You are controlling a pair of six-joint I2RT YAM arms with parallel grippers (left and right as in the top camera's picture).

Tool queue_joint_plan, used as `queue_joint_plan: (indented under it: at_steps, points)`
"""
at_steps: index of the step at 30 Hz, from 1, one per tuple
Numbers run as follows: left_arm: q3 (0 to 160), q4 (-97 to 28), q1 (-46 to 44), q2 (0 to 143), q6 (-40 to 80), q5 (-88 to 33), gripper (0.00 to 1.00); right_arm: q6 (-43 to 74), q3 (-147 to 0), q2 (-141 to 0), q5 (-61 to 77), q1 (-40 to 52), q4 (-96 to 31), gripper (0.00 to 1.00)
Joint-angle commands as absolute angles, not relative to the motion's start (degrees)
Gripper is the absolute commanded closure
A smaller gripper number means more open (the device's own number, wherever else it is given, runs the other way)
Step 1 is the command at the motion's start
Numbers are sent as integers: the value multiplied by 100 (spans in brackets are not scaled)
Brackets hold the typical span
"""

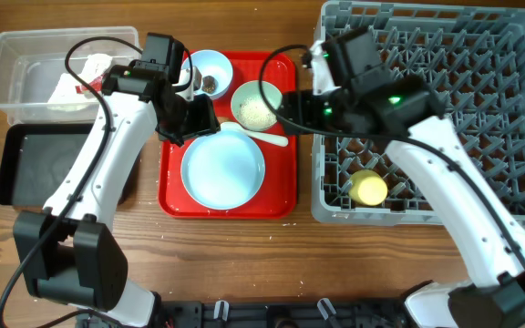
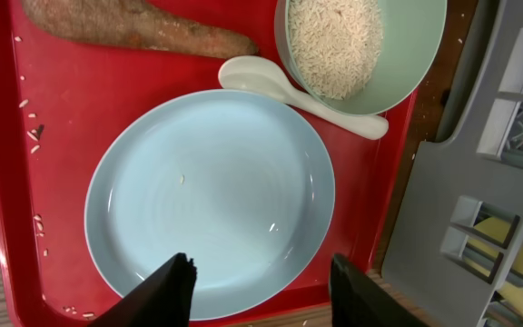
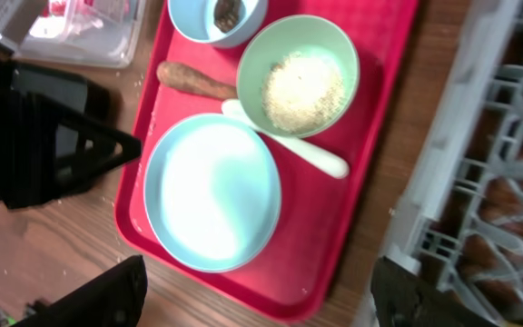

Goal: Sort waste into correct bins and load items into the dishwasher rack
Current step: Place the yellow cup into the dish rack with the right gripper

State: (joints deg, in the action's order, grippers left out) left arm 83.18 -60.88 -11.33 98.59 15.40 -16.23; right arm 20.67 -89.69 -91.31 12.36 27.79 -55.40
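Note:
A pale blue plate (image 1: 223, 169) lies empty on the red tray (image 1: 285, 196). My left gripper (image 1: 197, 121) hovers open over the plate's edge (image 2: 212, 200), fingers (image 2: 261, 282) empty. My right gripper (image 1: 293, 113) is open and empty at the tray's right side, high above the plate (image 3: 212, 195). One bowl (image 1: 256, 105) holds white rice (image 2: 334, 41). The other bowl (image 1: 210, 71) holds a dark brown lump (image 3: 228, 14). A white spoon (image 2: 298, 95) and a brown root vegetable lie between the bowls and the plate. The yellow cup (image 1: 368, 189) stands in the grey rack (image 1: 445, 109).
The clear tub (image 1: 25, 77) at the far left holds a crumpled white napkin (image 1: 73, 87) with something red beside it. The black tray (image 1: 44, 164) lies just in front of the tub. Loose rice grains (image 2: 36, 136) dot the red tray. The rack stands directly right of the red tray.

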Motion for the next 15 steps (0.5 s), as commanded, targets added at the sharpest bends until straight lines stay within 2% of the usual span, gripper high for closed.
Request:
queue_joint_plan:
  at_steps: [1, 7, 10, 15]
  points:
    - [8390, -6093, -1107, 9765, 1841, -1295, 54, 2587, -8879, -9520, 956, 2923, -5076, 23]
    - [8390, -6090, -1107, 9765, 2003, -1122, 56, 2871, -8879, -10296, 482, 2995, -4263, 32]
    - [8390, -6093, -1107, 9765, 2353, -635, 57, 2950, -8879, -10726, 421, 2995, -4086, 34]
    - [8390, -5999, -1107, 9765, 2471, -399, 56, 3046, -8879, -11000, 390, 2995, -4036, 35]
